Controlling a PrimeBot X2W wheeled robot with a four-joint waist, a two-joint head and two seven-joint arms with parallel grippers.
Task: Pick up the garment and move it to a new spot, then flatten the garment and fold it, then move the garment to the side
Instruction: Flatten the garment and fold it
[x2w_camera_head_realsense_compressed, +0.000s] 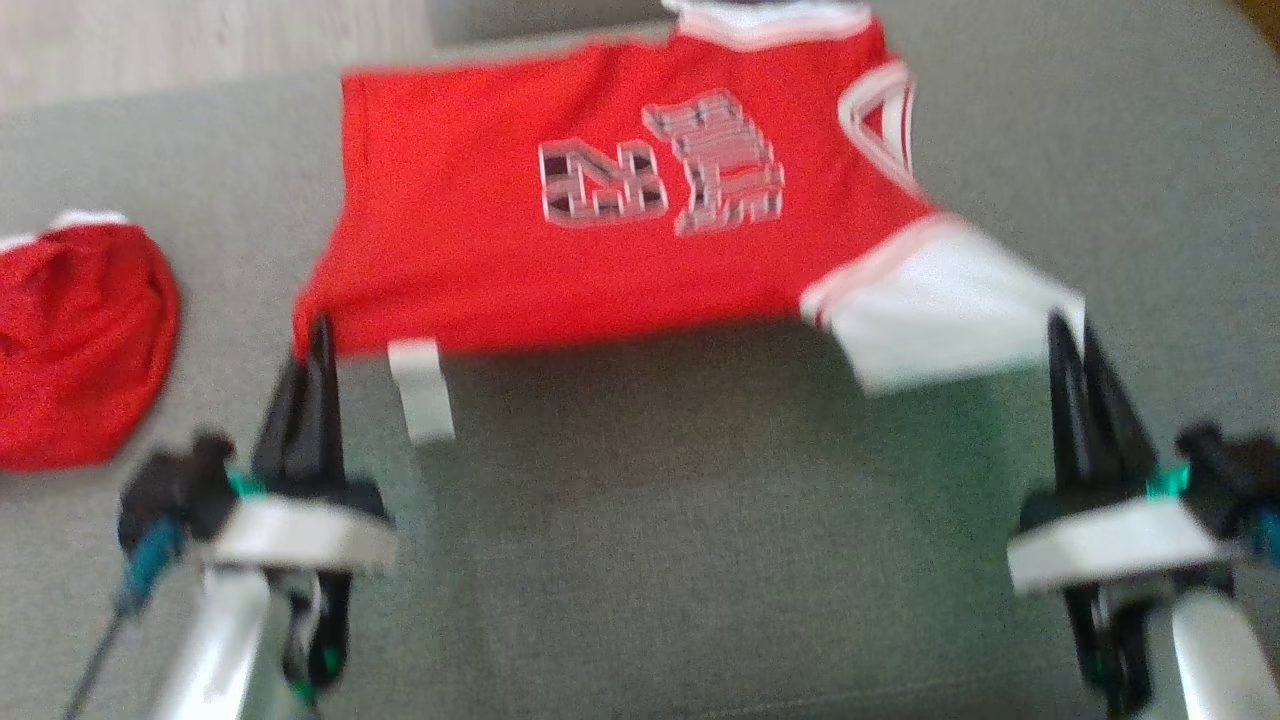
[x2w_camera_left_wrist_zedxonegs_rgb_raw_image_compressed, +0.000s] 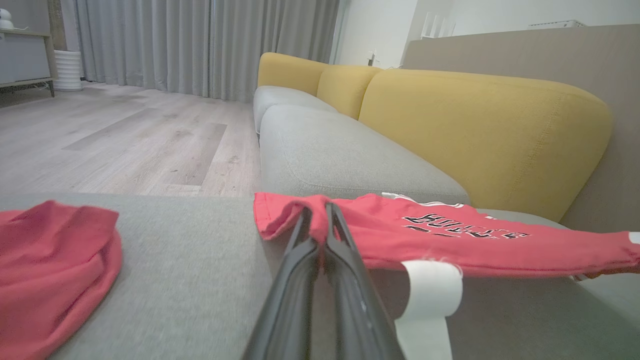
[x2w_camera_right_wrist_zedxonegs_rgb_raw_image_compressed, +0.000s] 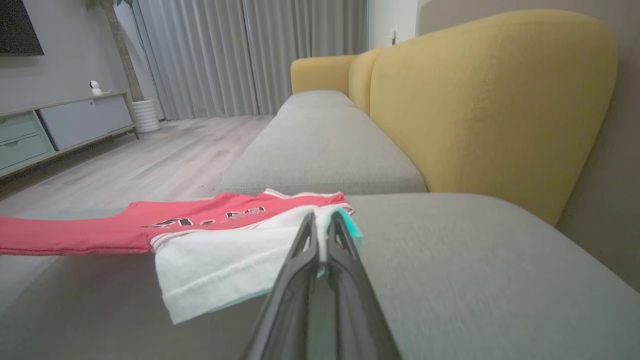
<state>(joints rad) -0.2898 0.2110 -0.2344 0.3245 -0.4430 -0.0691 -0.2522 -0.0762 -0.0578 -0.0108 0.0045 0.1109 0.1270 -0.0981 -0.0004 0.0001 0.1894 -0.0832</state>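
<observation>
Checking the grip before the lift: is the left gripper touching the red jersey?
Touching. The left wrist view shows the left gripper shut on the red jersey, with the jersey's corner bunched up between the fingertips.

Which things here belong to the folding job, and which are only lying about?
In the job:
- red basketball jersey with white sleeve
- left gripper, shut on its red corner
- right gripper, shut on the sleeve

Lying about:
- crumpled red cloth bundle
- yellow padded sofa backrests
</observation>
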